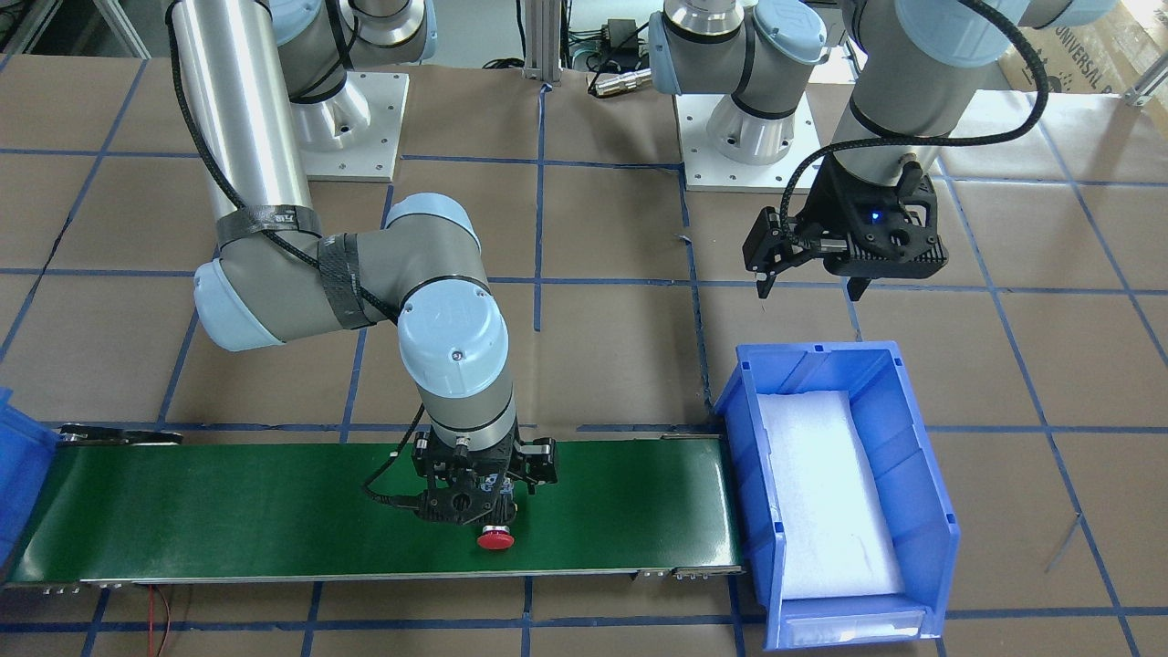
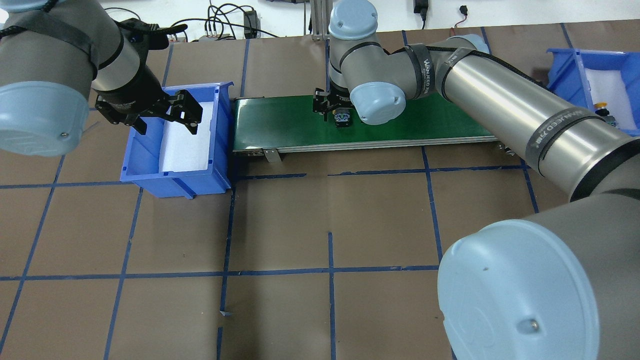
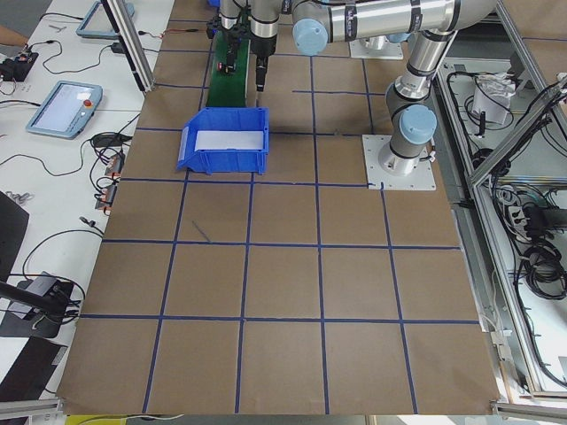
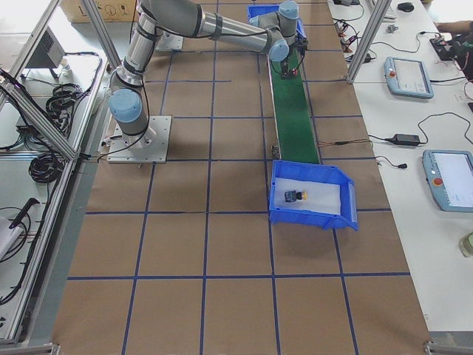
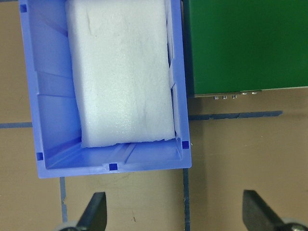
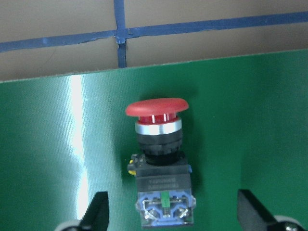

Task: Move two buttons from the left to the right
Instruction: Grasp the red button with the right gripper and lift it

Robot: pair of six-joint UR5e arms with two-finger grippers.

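A red-capped button (image 6: 159, 144) lies on its side on the green conveyor belt (image 1: 228, 511), its red cap (image 1: 495, 539) toward the belt's edge. My right gripper (image 6: 171, 216) hangs just over it, open, with a finger on each side and neither touching it. The yellow-capped button (image 4: 295, 197) lies on white foam in the blue bin (image 4: 347, 200) at the belt's right end. My left gripper (image 1: 810, 285) is open and holds nothing, hovering beside the other blue bin (image 1: 922, 474) at the belt's left end. That bin holds only white foam (image 5: 120, 72).
The belt (image 2: 280, 120) runs between the two bins over brown paper marked with a blue tape grid. Both arm bases (image 1: 739, 128) stand on white plates behind it. Tablets and cables lie on a side bench (image 4: 406, 74).
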